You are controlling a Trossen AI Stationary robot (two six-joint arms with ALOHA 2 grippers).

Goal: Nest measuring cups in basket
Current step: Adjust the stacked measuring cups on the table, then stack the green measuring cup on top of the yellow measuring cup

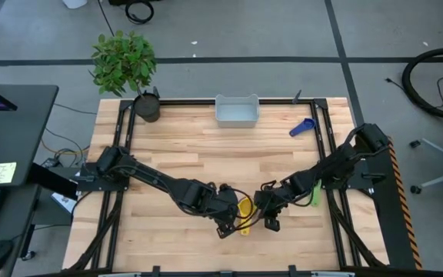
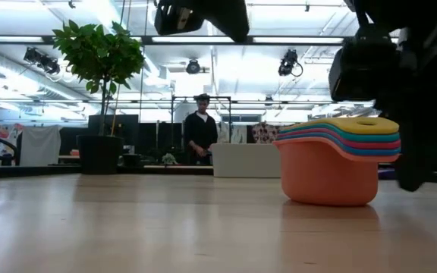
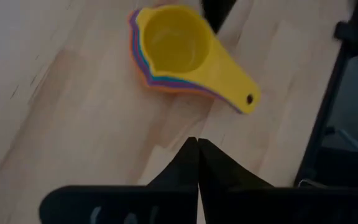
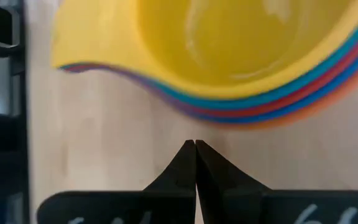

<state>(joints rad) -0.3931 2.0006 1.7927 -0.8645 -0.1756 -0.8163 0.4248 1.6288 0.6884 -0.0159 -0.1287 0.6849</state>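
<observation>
A: Surface?

B: Pale wooden table (image 1: 206, 165), plank top, dark frame rails along its edges.

A: What lies on it?

B: Near the front middle, a nested stack of measuring cups (image 1: 244, 210), yellow on top, orange at the bottom; in the low view (image 2: 338, 163) its base sits flat on the wood. A grey-white basket (image 1: 237, 110) stands at the far edge, centre. A dark plant pot (image 1: 148, 106) holding a leafy plant sits at the far left corner. A lone blue measuring cup (image 1: 302, 127) lies near the far right, apart from the basket. Something green (image 1: 314, 197) lies right of the stack, mostly hidden; can't tell what.
</observation>
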